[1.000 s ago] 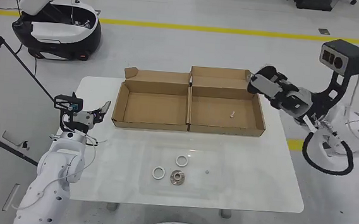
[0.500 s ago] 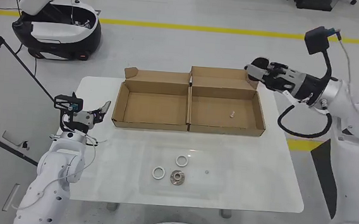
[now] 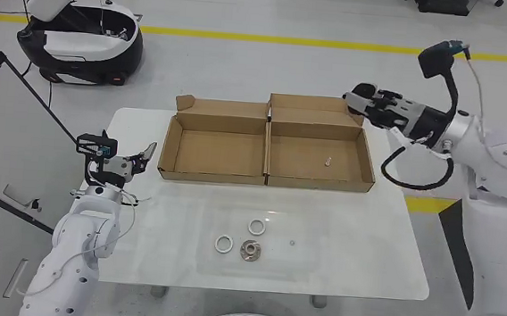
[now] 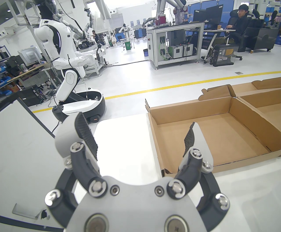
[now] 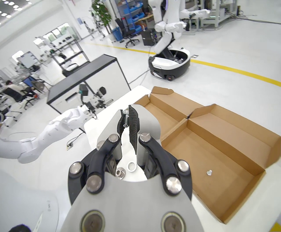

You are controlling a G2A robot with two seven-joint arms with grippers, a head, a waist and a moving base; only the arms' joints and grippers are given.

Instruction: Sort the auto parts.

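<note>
The right gripper (image 5: 125, 111) is closed on a small threaded steel bolt (image 5: 125, 118), pinched crosswise between its ribbed black pads (image 5: 133, 123). From the top it hangs at about 1 o'clock of the white table (image 3: 363, 247), above the far corner of the right-hand brown cardboard box (image 3: 308, 153).

The bolt looks light, rigid and hard. Its thread gives the pads some bite, but it is round and short, so I judge it could roll or twist out if the grip slackens. The shank seems the sensible place to hold it. It would probably bounce a little on cardboard, so a low release would suit it.

A second small bolt (image 3: 327, 161) lies on that box's floor, near its middle. The left-hand cardboard box (image 3: 214, 150) holds nothing.

The left gripper (image 4: 135, 119) stands wide open with nothing in it, at 9 o'clock of the table, just beside the left box.

The right wrist view shows the bolt in the pads, which the top view cannot resolve. The top view lays out the loose parts near 6 o'clock:
- two white plastic rings (image 3: 256, 226) and (image 3: 224, 243);
- a flanged metal bushing (image 3: 249, 250) touching neither ring;
- a tiny part (image 3: 292, 243), too small to name.
</note>
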